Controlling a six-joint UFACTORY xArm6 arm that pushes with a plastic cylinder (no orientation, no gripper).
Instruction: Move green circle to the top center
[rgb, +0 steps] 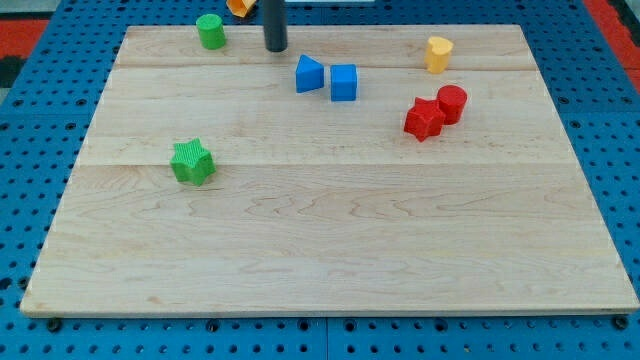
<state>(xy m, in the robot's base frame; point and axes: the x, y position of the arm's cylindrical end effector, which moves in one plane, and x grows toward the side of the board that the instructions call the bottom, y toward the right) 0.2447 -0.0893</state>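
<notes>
Dark rod's tip (276, 48) resting on pale wooden board (330, 250) near top edge, holding nothing, touching no block, green circle block (211, 31) just to view's left, apart from it, blue blocks (326, 78) below-right.

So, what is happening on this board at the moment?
A single robot arm ending in a dark rod is pushing coloured blocks on a wooden board. My tip stands near the view's top edge, to the right of the green circle, with a gap between them; the circle sits at the top left, not yet at the top center. A green star lies lower left. Two blue blocks, a yellow block and two touching red blocks lie further right.
</notes>
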